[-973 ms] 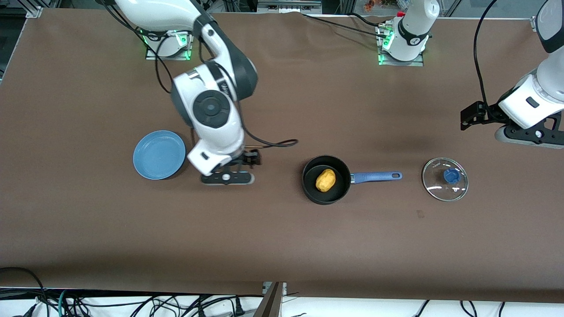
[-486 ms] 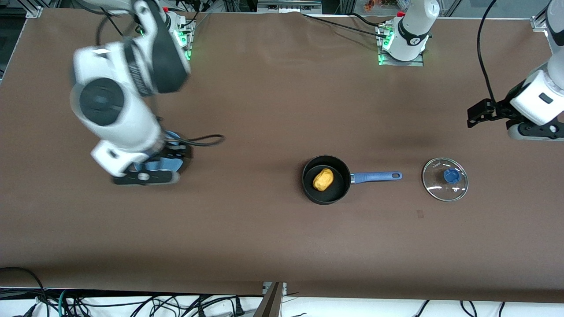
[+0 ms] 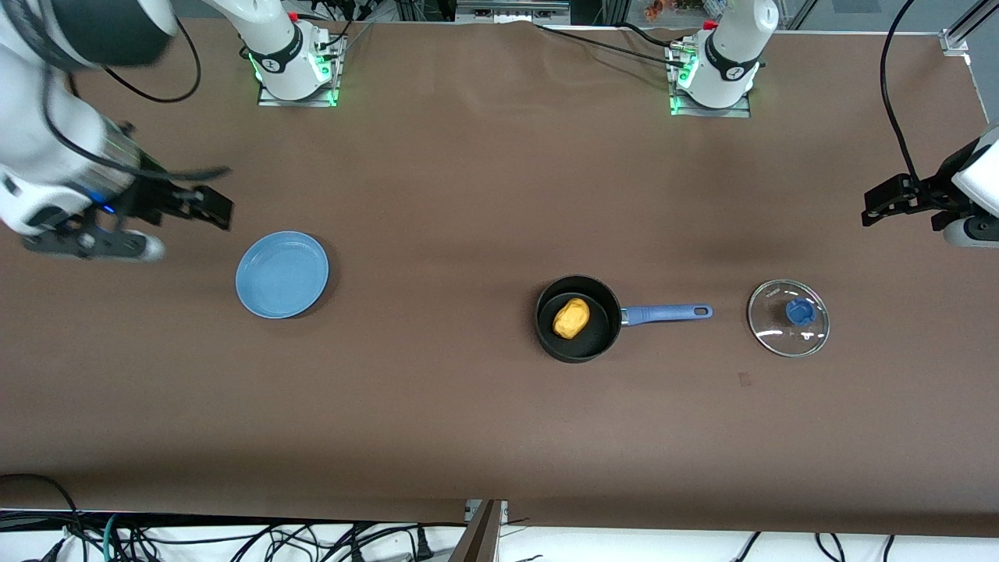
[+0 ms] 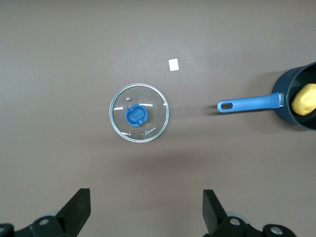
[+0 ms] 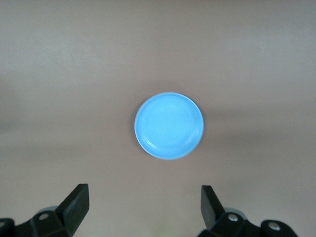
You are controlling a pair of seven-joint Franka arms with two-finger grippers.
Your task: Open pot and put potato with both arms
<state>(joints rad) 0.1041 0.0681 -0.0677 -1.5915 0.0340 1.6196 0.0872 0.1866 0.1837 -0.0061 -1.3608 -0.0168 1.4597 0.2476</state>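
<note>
In the front view, a brown cloth covers the table (image 3: 468,421), with cables hanging under its near edge. The pot (image 3: 578,318) stands uncovered with the potato (image 3: 571,318) inside; its blue handle (image 3: 667,314) lies along the table and points toward the left arm's end, at the glass lid (image 3: 788,318) lying flat there. The right gripper (image 3: 86,243) is above the cloth at the right arm's end, close to the blue plate (image 3: 282,274), and the left gripper (image 3: 968,230) is above the cloth near the lid. One second ago the right gripper was between plate and pot; both have drawn outward since. In the left wrist view, the fingers (image 4: 78,212) stand wide apart and hold nothing, lid ahead of them. In the right wrist view, the fingers (image 5: 75,205) are equally spread and empty, plate ahead.
</note>
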